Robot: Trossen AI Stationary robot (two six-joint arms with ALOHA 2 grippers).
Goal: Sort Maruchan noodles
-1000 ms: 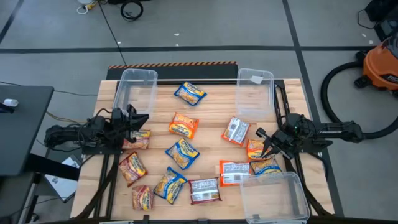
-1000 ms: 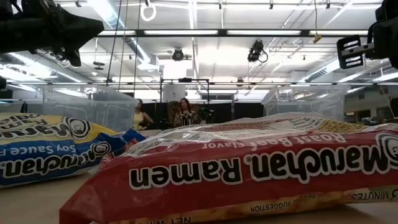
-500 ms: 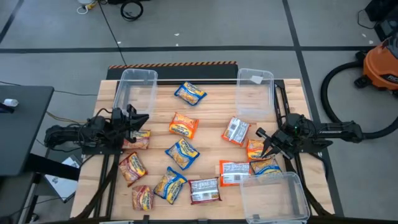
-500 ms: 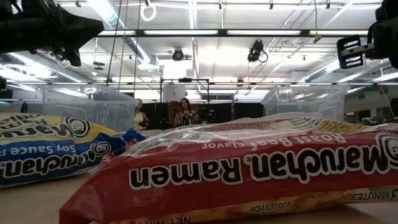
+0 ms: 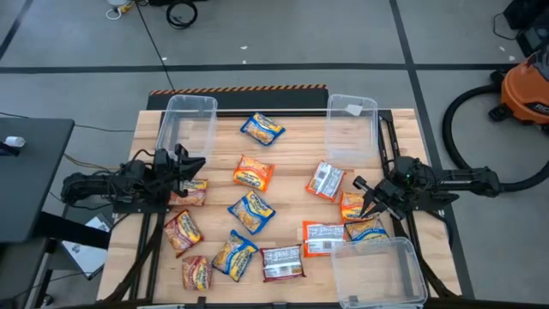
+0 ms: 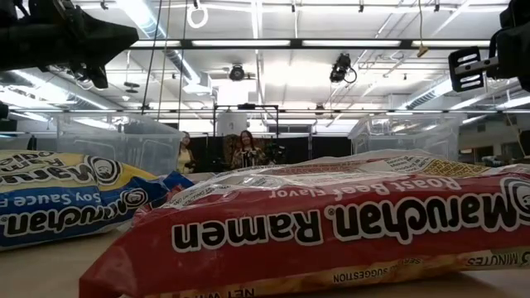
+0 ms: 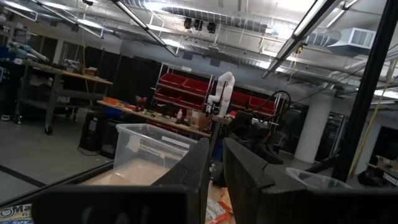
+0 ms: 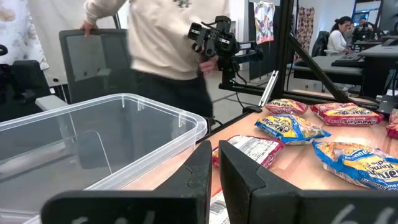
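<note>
About a dozen Maruchan packets lie flat and scattered on the wooden table. They include a blue-and-yellow one [image 5: 262,129], an orange one [image 5: 254,172], red ones near the left edge [image 5: 182,230], and silver-backed ones [image 5: 324,180] [image 5: 282,263]. The low view is filled by a red packet [image 6: 331,223] and a blue one [image 6: 66,199]. My left gripper [image 5: 200,162] [image 7: 216,163] hovers slightly open at the table's left edge above a red packet [image 5: 190,192]. My right gripper [image 5: 362,190] [image 8: 215,163] hovers shut at the right edge beside an orange packet [image 5: 352,206].
Three clear plastic bins stand on the table: far left [image 5: 189,124], far right [image 5: 352,129] and near right [image 5: 377,270] [image 8: 93,143]. A person [image 8: 161,43] stands beyond the table by a chair. An orange shop vacuum [image 5: 525,94] sits on the floor to the right.
</note>
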